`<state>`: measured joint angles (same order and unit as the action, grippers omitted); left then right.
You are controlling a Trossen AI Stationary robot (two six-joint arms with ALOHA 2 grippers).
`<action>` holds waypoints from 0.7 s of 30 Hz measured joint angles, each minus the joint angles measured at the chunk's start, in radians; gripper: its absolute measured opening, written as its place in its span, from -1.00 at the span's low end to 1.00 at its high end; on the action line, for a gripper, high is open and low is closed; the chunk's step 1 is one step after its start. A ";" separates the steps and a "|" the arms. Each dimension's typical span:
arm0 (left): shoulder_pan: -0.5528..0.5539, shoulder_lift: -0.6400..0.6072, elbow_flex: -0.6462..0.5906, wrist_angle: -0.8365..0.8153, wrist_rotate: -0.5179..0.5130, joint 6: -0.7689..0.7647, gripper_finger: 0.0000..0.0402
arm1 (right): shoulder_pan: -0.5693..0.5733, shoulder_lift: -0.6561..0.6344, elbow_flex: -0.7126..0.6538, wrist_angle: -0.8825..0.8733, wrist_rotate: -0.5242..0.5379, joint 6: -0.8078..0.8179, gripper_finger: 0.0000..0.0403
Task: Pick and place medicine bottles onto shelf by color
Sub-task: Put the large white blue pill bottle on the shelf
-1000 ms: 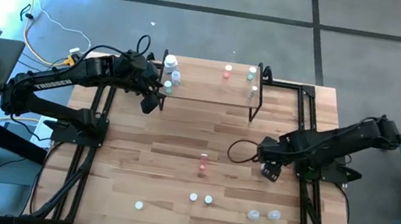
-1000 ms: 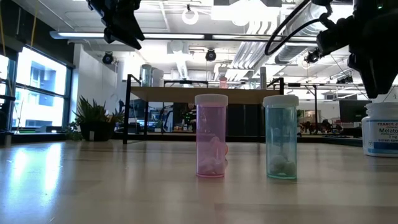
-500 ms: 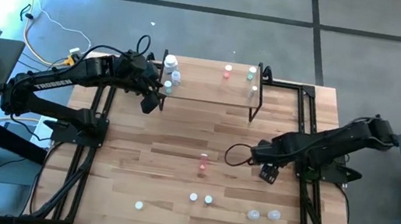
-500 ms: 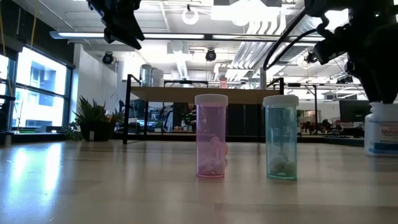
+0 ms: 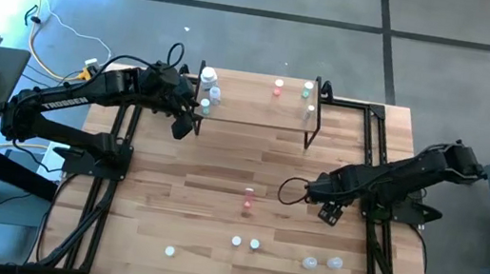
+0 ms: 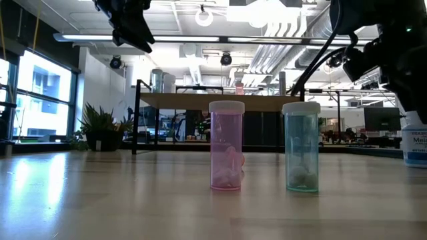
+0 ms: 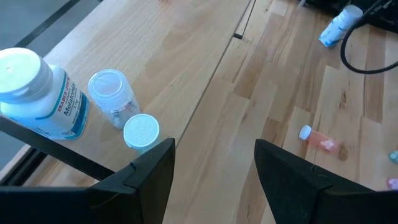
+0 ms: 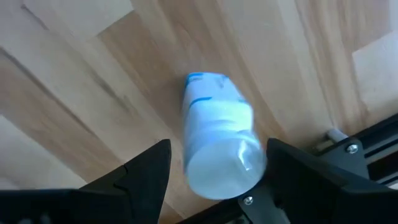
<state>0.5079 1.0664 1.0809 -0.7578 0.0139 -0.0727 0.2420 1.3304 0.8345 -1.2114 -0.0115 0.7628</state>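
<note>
Right wrist view: open right end effector [image 8: 214,163] straddles white bottle [image 8: 219,144] at frame centre.
Light, rigid, slippery plastic; grip mid-body. Left end effector [image 7: 214,163] open, empty.

One camera looks straight down on the light-wood plank tabletop [image 5: 221,172]; another sits at tabletop level; both share the shelf's light-wood board [image 5: 260,101].

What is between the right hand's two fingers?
A white bottle with a blue label stands on the table, framed by the right hand's open fingers. The right wrist view shows it.
</note>
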 joint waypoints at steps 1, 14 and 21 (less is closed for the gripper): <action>0.000 0.000 0.000 0.000 0.000 0.006 0.04 | 0.000 0.000 0.000 0.000 0.003 0.004 0.26; 0.000 0.000 0.000 0.000 0.000 0.024 0.04 | 0.000 0.000 0.000 -0.031 -0.005 0.055 0.14; 0.000 0.000 0.000 0.000 0.000 0.025 0.04 | 0.000 -0.001 0.000 -0.030 -0.017 0.071 -0.23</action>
<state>0.5079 1.0664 1.0809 -0.7578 0.0135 -0.0480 0.2420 1.3296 0.8349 -1.2416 -0.0283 0.8338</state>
